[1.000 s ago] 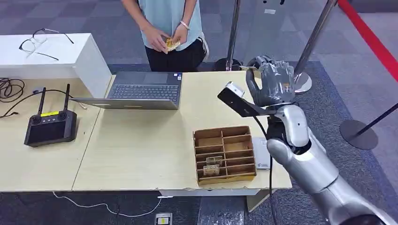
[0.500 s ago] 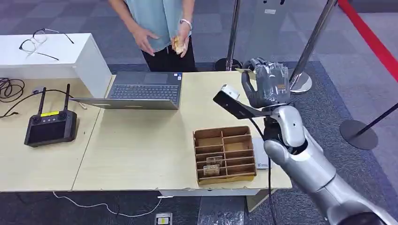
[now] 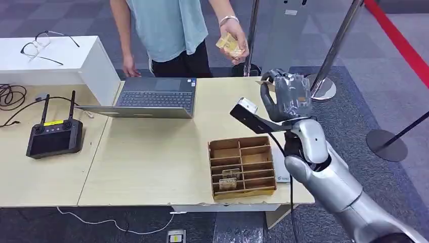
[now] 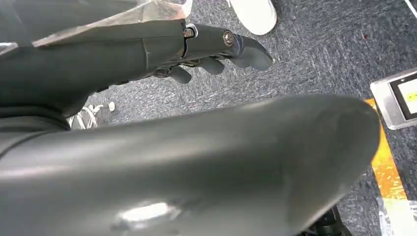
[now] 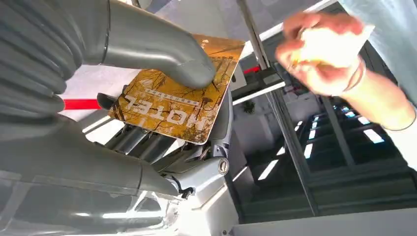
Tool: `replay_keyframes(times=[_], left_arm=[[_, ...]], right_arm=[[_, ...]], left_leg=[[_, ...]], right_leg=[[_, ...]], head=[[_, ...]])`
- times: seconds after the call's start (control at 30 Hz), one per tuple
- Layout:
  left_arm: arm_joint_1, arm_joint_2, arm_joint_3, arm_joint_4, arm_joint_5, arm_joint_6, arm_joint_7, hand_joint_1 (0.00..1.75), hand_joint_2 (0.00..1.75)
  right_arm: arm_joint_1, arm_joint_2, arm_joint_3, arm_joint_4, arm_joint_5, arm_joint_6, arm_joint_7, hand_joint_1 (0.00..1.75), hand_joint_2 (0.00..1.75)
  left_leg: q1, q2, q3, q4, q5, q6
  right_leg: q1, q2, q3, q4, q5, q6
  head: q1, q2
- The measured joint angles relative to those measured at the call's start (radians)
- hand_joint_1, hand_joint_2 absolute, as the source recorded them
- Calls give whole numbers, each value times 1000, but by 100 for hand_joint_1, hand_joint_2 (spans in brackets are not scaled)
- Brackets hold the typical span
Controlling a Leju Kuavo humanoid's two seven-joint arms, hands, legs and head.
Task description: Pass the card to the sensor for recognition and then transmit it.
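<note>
While pinned under the grey thumb against the dark fingers, yellow-brown card printed "HOTEL", raised above the desk's far right corner. Clamped on that card: right hand, lifted upright on its silver arm over the desk's right edge. Beyond the far edge, facing the raised card, a person's hand holding a pale yellowish item, too blurred to name. Left hand hanging over grey carpet, dark fingers extended with nothing between them. Near the front right corner, brown divider box with small cards in two compartments. Along the far edge, open laptop. Toward the left end, black controller with two antennas. Glasses on the white box at the far left corner.
</note>
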Motion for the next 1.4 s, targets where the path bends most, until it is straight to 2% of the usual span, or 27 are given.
replay_keyframes(times=[1.4], left_arm=[[0,0,0,0,2,7,0,0,0]], right_arm=[[23,-15,-3,16,-2,-5,5,175,175]], left_leg=[[0,0,-1,0,0,0]], right_leg=[[0,0,-1,0,0,0]], head=[[0,0]])
